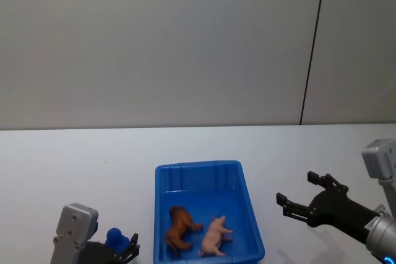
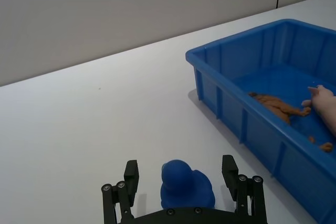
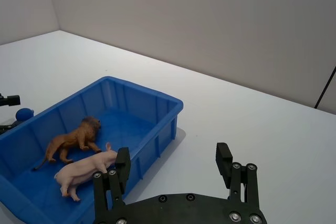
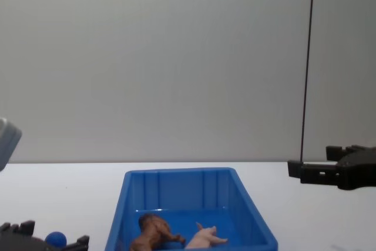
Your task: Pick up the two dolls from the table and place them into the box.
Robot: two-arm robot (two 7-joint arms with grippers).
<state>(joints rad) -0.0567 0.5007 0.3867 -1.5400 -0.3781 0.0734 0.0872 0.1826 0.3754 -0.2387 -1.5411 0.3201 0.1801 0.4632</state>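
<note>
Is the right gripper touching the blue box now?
Apart. In the head view, the right gripper hangs to the right of the box, jaws open, with bare white table between them.

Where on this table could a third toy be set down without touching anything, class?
Bare table lies beyond the left gripper, left of the box, and between the box and the open right gripper. The box's near end is crowded: brown lion and pink pig lie together. A blue object sits between the left gripper's fingers.

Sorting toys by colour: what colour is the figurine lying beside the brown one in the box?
Pale pink: the pig beside the brown lion, clearest in the right wrist view.
</note>
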